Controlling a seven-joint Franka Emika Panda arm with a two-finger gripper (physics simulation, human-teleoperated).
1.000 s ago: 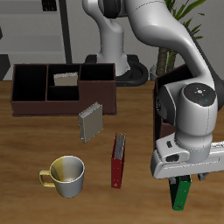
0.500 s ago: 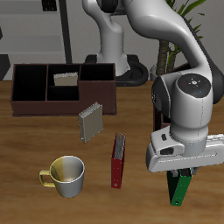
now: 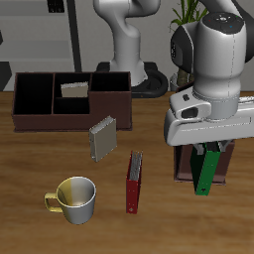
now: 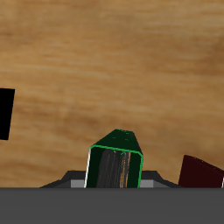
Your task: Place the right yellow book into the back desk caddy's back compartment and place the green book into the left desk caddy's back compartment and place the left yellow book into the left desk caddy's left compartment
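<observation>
wooden table (image 3: 40, 164), plant (image 3: 189, 12), grey floor behind

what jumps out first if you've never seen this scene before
The big white arm fills one side of the exterior view, its hand shut on the green book, which hangs upright in the air in front of the left desk caddy. Next come the red book standing on the table and the yellow-lined mug near the front edge. Farther back sits the back desk caddy with a pale book in a middle section.
</observation>
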